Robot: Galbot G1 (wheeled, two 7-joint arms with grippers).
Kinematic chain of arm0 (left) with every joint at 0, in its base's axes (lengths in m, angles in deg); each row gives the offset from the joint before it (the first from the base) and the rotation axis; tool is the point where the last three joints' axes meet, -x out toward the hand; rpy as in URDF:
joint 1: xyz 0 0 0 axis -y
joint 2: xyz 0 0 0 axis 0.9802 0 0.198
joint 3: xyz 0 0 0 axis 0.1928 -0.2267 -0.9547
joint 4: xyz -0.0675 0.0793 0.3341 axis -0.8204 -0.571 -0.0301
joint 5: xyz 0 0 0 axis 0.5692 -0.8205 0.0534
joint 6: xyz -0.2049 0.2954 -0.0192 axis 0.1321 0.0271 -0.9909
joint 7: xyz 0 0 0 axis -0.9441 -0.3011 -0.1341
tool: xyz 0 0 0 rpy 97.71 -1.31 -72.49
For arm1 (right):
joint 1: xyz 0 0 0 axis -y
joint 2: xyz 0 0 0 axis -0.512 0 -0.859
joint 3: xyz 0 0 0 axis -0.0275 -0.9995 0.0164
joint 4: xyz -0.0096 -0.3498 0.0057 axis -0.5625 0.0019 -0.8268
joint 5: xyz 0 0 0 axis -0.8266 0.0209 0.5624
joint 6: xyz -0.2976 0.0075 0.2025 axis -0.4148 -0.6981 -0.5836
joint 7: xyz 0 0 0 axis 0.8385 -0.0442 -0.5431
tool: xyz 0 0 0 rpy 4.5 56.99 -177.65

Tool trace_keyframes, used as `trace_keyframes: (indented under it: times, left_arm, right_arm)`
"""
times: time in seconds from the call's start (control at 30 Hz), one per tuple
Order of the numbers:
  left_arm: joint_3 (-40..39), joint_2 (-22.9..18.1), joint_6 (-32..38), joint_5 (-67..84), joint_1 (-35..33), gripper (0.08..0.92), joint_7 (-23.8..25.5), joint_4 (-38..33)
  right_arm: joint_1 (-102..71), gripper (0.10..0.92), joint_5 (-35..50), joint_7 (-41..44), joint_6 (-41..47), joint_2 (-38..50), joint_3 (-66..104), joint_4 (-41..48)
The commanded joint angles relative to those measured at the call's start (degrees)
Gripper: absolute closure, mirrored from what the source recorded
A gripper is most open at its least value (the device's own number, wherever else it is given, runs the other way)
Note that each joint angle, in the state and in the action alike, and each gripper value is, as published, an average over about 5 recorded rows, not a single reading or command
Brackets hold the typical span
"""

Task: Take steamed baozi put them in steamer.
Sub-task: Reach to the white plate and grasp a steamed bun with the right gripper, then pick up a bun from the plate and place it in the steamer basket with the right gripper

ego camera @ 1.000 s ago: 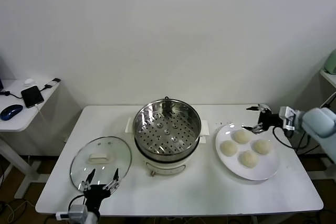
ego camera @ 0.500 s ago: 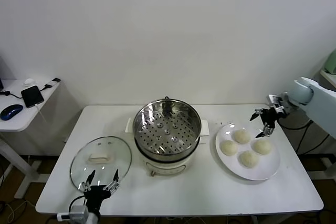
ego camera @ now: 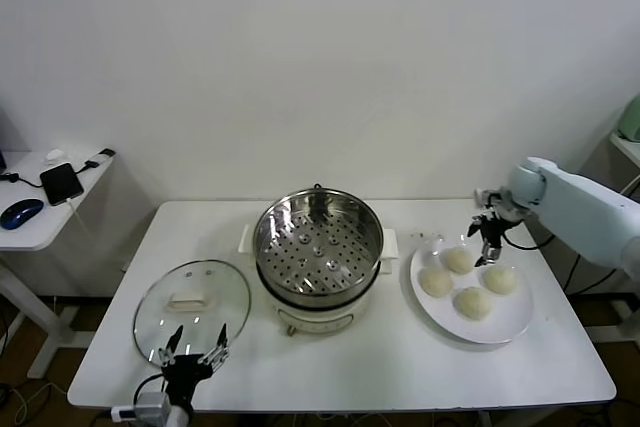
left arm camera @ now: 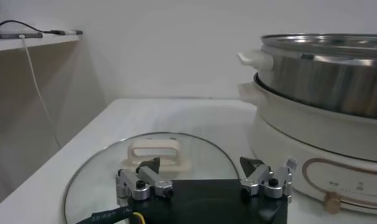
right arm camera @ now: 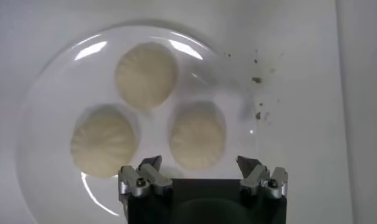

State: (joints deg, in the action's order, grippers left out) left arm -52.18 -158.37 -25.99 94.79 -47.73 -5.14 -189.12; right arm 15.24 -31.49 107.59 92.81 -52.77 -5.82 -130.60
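Standing by the counter (ego camera: 400, 372), I would judge the job barely begun: the steamer (ego camera: 318, 247) sits at the middle of the white top with its perforated tray bare, and all four steamed baozi (ego camera: 460, 260) are on the flat white plate (ego camera: 505, 329) out at about three o'clock from the pot. Nothing has gone across yet, so four buns are left to carry.

The right pincer (ego camera: 487, 244) hangs over the plate's far edge, fingers spread wide and holding nothing, between the bun at the plate's twelve o'clock and the one at three o'clock. From its own camera, the right pincer (right arm camera: 202, 178) looks straight down with three buns showing beyond its tips, the nearest one lying between the open fingers but not touched. A first grasp looks like the step in hand.

The left pincer (ego camera: 190, 345) waits low at the counter's near edge, about seven o'clock from the steamer, also fully open and empty, just over the near rim of the round glass lid (ego camera: 190, 302), which lies flat with its handle up.

The counter is plain white, with a few dark specks near the plate. Behind is a bare pale wall; off at nine o'clock a small side table (ego camera: 45, 222) holds a phone, cables and a blue mouse.
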Motion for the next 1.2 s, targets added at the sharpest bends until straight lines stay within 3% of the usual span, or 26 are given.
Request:
trace_keyframes:
  times: [0.03, 0.37, 0.6, 0.8, 1.03, 1.2]
  left_arm:
    - [-0.05, -0.06, 0.03, 0.01, 0.01, 0.177, 0.00, 0.18]
    - [-0.38, -0.02, 0.23, 0.01, -0.02, 0.177, -0.03, 0.28]
    - [-0.70, -0.03, 0.27, -0.20, -0.22, 0.177, -0.02, -0.03]
    - [-1.19, -0.21, 0.30, -0.64, -0.85, 0.177, 0.01, -0.81]
    - [-1.44, -0.77, 0.27, -1.45, -1.53, 0.177, 0.04, -2.06]
    - [-1.69, -0.25, 0.63, -1.63, -2.18, 0.177, -0.01, -2.74]
  right_arm:
    - [-2.15, 0.203, -1.33, -1.91, 2.46, -3.80, -0.73, 4.25]
    - [-3.97, 0.215, -2.36, -2.80, 2.52, -5.94, 1.85, 7.05]
    - [-4.45, 0.340, -2.32, -2.45, 2.51, -6.70, 3.17, 7.71]
    - [-2.70, 0.363, -0.68, -0.76, 1.98, -5.15, 2.77, 4.00]
    - [12.11, 0.364, 4.85, 2.83, -2.96, -2.52, -5.86, -1.90]
    - [29.82, 0.364, 15.21, 5.97, -9.28, -6.69, -14.52, -6.67]
